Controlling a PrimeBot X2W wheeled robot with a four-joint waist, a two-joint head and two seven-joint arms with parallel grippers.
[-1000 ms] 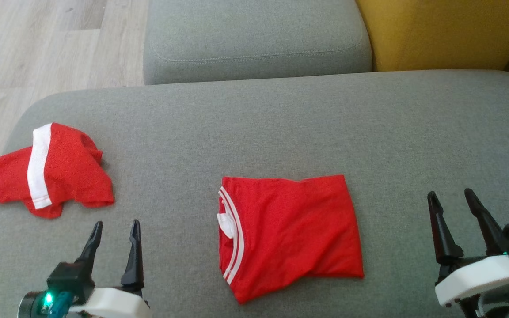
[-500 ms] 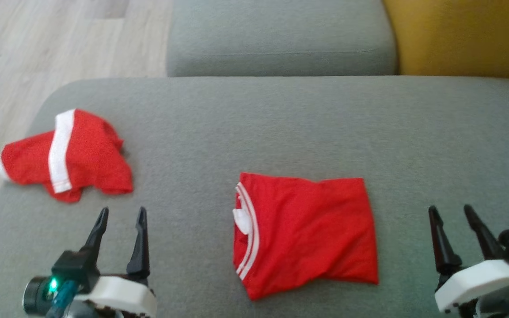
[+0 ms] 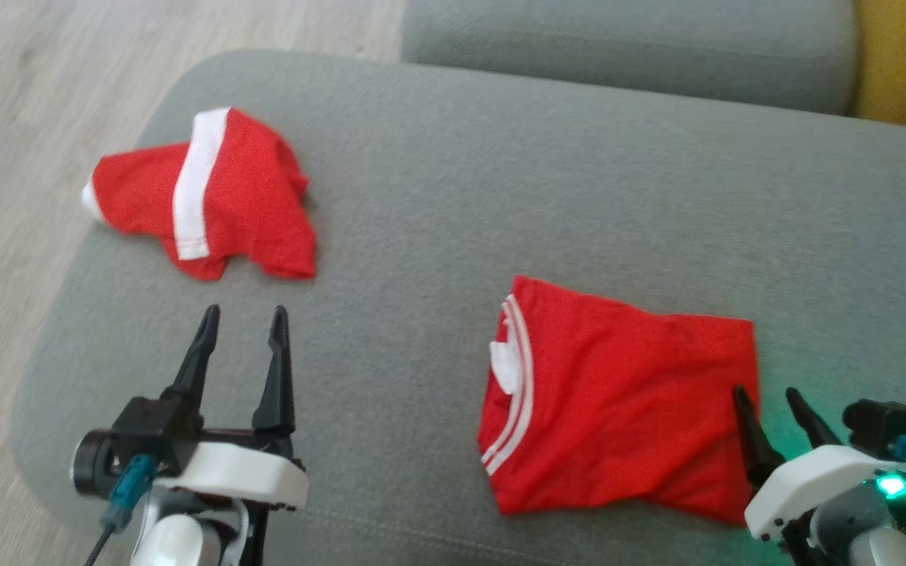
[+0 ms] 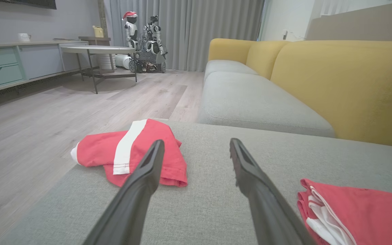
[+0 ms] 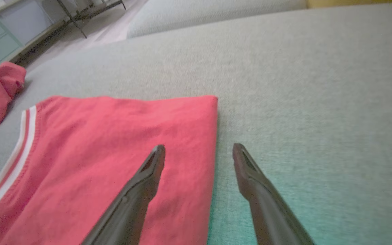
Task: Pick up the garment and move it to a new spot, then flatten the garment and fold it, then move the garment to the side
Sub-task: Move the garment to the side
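So the folded red garment [image 3: 618, 409] lies flat on the grey sofa cushion [image 3: 500, 157], white-striped collar toward our left. Our right gripper [image 3: 764, 391] sits at its right edge, fingers spread wide with nothing in them. From the right wrist, one finger is over the cloth and the other over bare cushion; we can't tell if they touch. Our left gripper [image 3: 245, 310] is splayed wide and empty too, near a crumpled red garment [image 3: 209, 196] by the cushion's left end.

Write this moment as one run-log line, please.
left tool open, empty | right tool open, straddling folded red garment right edge | crumpled red garment beyond left tool
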